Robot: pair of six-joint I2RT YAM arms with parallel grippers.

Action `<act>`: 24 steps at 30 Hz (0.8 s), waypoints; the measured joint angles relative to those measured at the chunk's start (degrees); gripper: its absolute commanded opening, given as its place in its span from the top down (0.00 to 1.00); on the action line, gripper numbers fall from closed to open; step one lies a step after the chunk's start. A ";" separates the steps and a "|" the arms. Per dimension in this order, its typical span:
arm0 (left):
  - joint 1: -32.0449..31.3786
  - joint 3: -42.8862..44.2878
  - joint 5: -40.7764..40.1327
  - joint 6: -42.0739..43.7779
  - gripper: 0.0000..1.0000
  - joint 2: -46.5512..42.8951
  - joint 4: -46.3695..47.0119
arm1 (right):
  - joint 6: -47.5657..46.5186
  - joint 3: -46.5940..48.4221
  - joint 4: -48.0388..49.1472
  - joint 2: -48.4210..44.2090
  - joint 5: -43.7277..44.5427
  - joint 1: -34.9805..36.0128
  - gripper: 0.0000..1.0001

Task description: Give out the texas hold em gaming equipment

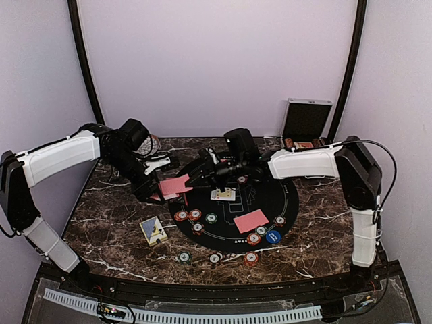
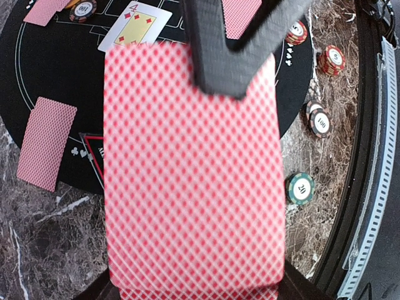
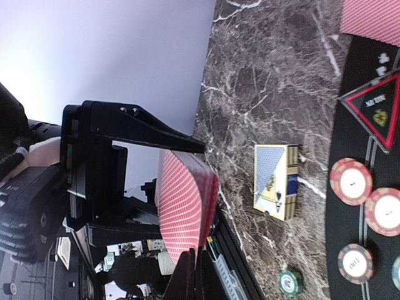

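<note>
The left pincer [image 1: 162,190] is clamped on a deck of red-backed cards [image 1: 174,185] and holds it in the air above the left rim of the round black mat [image 1: 287,196]. The mat lies in the middle of the dark marble counter [image 1: 115,202]. The right pincer [image 2: 234,69] is fully closed, its tip lying over the far edge of the deck's top card. Whether it pinches that card cannot be told.

On the mat a four of diamonds [image 2: 136,26] lies face up near the centre, and a face-down card [image 1: 250,220] lies nearer the counter's front edge. Red chips [image 1: 181,216] and a green chip [image 1: 211,218] sit on the mat's front-left part, and a blue chip [image 1: 273,237] on its front-right rim. Three more chips [image 1: 214,258] lie off the mat in a row along the counter's front edge. A blue and yellow card box [image 1: 153,231] rests on the counter just left of the mat.
</note>
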 measured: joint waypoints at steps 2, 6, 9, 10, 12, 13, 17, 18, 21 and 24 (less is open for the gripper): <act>0.00 -0.02 -0.42 0.00 1.00 0.00 -0.02 | -3.63 -0.11 -5.18 -1.92 1.60 -1.44 1.00; 0.00 -0.02 -0.76 0.00 1.00 -0.02 0.00 | -11.89 -0.07 -16.98 -6.54 6.54 -5.09 1.00; 0.00 -0.02 -0.92 0.00 1.00 -0.09 0.00 | -18.84 1.70 -27.58 -9.16 12.79 -7.48 1.00; 0.00 -0.02 -0.98 0.00 1.00 -0.11 0.00 | -21.00 2.62 -30.73 -9.68 15.19 -8.00 1.00; 0.00 -0.02 -1.01 0.00 1.00 -0.11 -0.02 | -25.07 4.48 -36.81 -10.47 20.48 -8.46 1.00; 0.00 -0.02 -1.01 0.00 1.00 -0.11 0.00 | -26.71 5.20 -39.23 -10.69 22.73 -8.46 1.00; 0.00 -0.02 -1.01 0.00 1.00 -0.11 0.00 | -32.41 8.24 -49.13 -10.91 33.75 -8.37 1.00; 0.00 -0.02 -0.98 0.00 1.00 -0.11 -0.02 | -33.48 8.61 -51.12 -10.91 36.50 -8.37 1.00; 0.00 -0.02 -1.01 0.00 1.00 -0.11 0.00 | -35.89 9.84 -56.22 -10.86 43.12 -8.37 1.00; 0.00 -0.02 -0.98 0.00 1.00 -0.11 0.00 | -37.48 12.81 -60.43 -10.08 49.22 -8.24 1.00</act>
